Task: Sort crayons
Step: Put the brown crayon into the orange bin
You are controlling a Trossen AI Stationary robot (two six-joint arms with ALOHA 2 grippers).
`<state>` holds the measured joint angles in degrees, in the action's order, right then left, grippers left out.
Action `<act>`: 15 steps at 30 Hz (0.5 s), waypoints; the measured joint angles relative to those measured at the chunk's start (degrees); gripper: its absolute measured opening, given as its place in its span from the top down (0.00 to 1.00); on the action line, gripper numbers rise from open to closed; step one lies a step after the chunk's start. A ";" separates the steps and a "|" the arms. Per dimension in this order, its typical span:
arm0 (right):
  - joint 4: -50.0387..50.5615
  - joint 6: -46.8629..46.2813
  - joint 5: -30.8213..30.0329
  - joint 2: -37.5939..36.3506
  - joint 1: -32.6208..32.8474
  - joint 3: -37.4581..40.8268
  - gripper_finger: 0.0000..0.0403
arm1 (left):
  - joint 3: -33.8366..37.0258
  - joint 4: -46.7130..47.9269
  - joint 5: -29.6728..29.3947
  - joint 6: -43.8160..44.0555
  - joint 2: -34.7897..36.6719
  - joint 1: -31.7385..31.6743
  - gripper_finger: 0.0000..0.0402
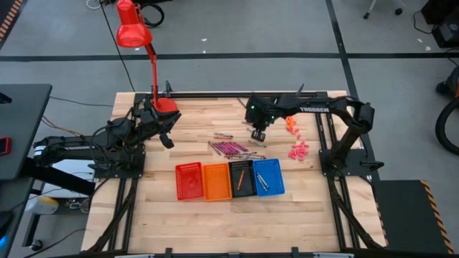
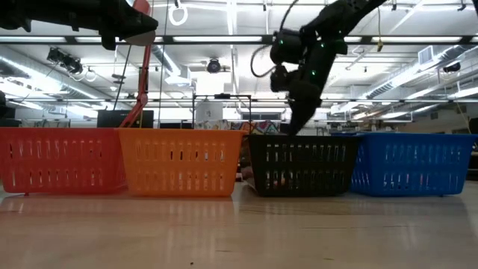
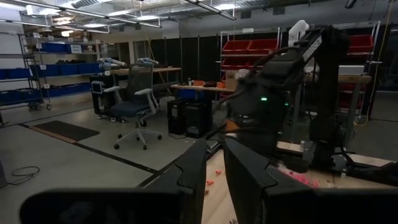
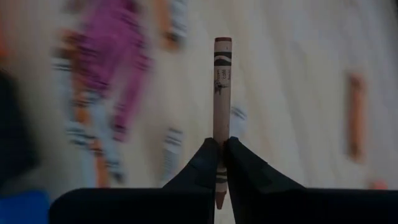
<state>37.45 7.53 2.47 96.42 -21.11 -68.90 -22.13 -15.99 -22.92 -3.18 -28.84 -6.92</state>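
1. Seen from above, the right gripper point(image 1: 257, 135) hangs just past the crayons point(image 1: 228, 148) heaped mid-table; four baskets point(image 1: 229, 179) line up nearer the front edge, with bare wood around them. The left gripper point(image 1: 166, 137) waits by the red lamp point(image 1: 133, 30).
2. At table height, the right arm rises behind the black basket point(image 2: 301, 164).
3. Left wrist: its fingers point(image 3: 193, 171) stand slightly apart, holding nothing.
4. Right wrist: its fingers point(image 4: 205, 163) pinch a brown crayon point(image 4: 221, 87).
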 joint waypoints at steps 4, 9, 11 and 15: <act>-6.15 3.94 0.59 0.06 5.48 0.00 0.93 | 0.00 -0.02 0.00 0.00 0.00 0.00 0.83; -14.81 10.09 0.62 0.06 12.77 0.00 0.91 | 0.00 -0.02 0.00 0.00 0.00 0.00 0.83; -17.45 12.90 0.62 0.06 15.48 0.00 0.91 | 0.00 -0.03 0.00 0.00 0.00 0.00 0.83; -23.23 18.50 0.60 1.10 20.44 -0.11 0.91 | 0.00 -0.04 0.00 0.00 -0.01 0.00 0.83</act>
<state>14.22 26.03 3.07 97.52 -0.67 -69.01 -22.13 -16.03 -22.92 -3.18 -28.85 -6.92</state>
